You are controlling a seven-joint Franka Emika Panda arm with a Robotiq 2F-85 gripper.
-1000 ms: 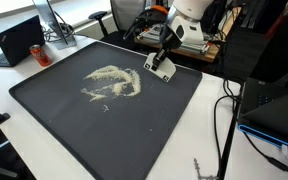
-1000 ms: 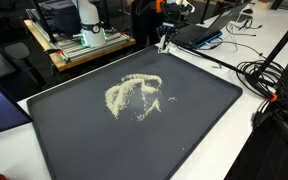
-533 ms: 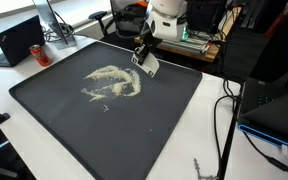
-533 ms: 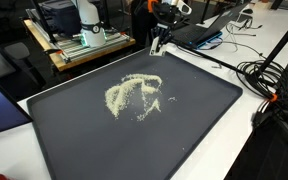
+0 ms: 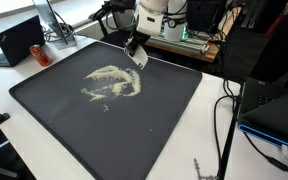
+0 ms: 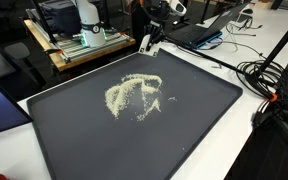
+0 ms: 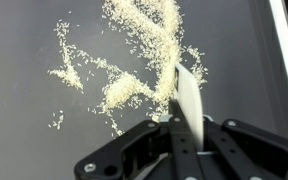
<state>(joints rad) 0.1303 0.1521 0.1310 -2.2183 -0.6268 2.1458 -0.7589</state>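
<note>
My gripper [image 5: 132,45] is shut on a flat white scraper [image 7: 189,100], a thin blade that sticks out below the fingers [image 7: 184,135]. It hangs above the far edge of a large black mat [image 5: 164,130], beyond a loose pile of pale grains [image 5: 112,82]. The grains also show in an exterior view [image 6: 136,93] and fill the upper part of the wrist view [image 7: 134,60]. The scraper [image 6: 144,44] is clear of the grains and off the mat.
The mat [image 6: 194,125] lies on a white table. A laptop [image 5: 19,42] stands at one side. Cables [image 6: 269,85] trail along another edge. A wooden cart with equipment [image 6: 79,40] stands behind the mat.
The gripper with the scraper has moved along the mat's far edge, from past the grain pile's side to behind the pile, and has risen a little.
</note>
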